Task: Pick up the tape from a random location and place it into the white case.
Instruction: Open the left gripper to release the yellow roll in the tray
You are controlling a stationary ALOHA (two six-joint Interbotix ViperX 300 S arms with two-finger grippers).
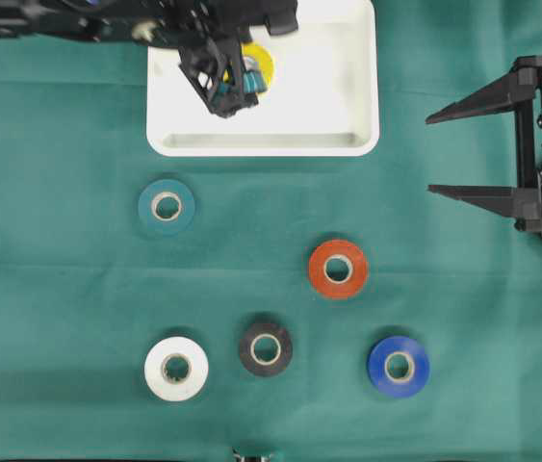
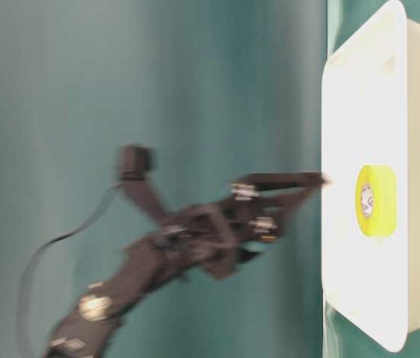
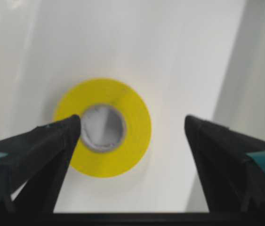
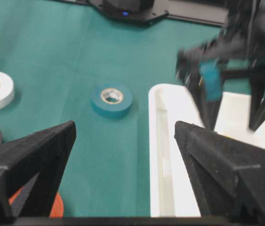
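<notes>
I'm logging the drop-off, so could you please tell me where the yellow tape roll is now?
In the overhead view, the yellow tape roll lies flat inside the white case, in its upper left part, partly hidden under the open left claw.

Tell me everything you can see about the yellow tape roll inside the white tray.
The yellow tape roll is a glossy ring of bright yellow tape wound on a pale grey-white core, with an open centre. It lies flat on the floor of the shallow white plastic case, towards its upper middle in the overhead view. The left pincer hangs open above it, fingers apart on either side, gripping nothing. Only the case floor touches the roll.
</notes>
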